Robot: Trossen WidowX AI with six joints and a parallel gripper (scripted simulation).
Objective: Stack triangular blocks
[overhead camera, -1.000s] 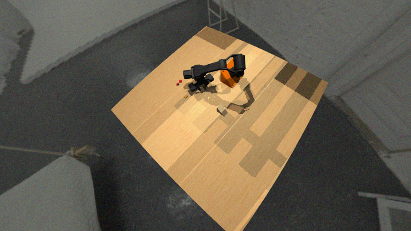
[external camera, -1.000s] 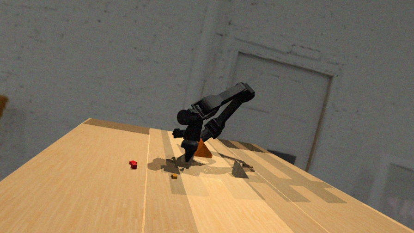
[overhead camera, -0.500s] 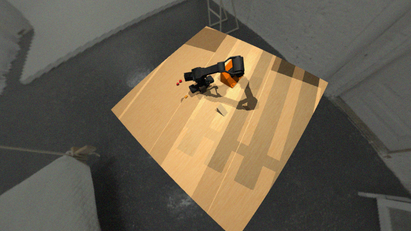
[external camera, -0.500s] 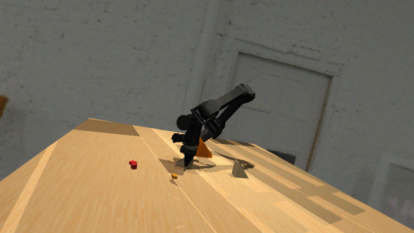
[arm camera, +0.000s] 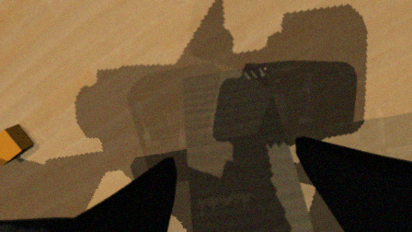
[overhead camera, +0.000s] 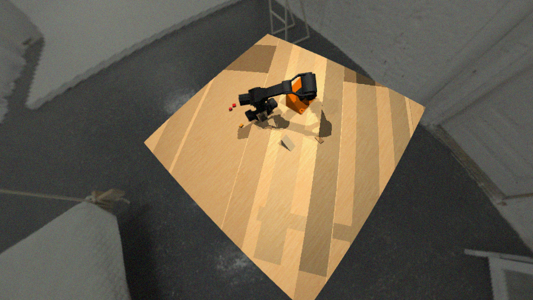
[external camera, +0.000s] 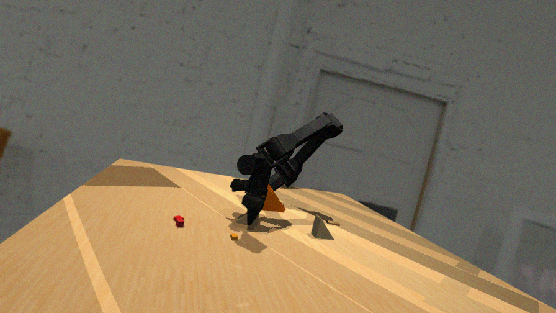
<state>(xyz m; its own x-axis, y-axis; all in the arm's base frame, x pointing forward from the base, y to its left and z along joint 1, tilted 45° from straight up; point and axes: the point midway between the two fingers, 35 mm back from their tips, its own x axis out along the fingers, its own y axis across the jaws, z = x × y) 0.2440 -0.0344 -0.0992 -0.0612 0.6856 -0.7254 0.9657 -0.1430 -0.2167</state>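
One grey triangular block (overhead camera: 287, 143) (external camera: 321, 229) stands on the table (overhead camera: 275, 238) (external camera: 163, 272), with a sloped face showing, apart from the gripper. The other grey block (arm camera: 202, 110) lies low under the hand in the wrist view, between the spread fingers and partly in shadow. It shows only as a small patch beneath the hand in the top view. My gripper (overhead camera: 262, 112) (external camera: 251, 220) (arm camera: 234, 156) is open around this block, pointing down, with its fingertips close to the table. A gap shows on each side of the block. Whether the block touches the table is hidden.
A small orange cube (overhead camera: 241, 125) (external camera: 234, 236) (arm camera: 9, 145) lies near the hand. Two red cubes (overhead camera: 234, 105) (external camera: 180, 223) lie farther off. A flat brown piece (overhead camera: 319, 140) (external camera: 332, 223) lies beyond the standing block. An orange wedge-like body (overhead camera: 297, 104) (external camera: 273, 201) is at the arm's base.
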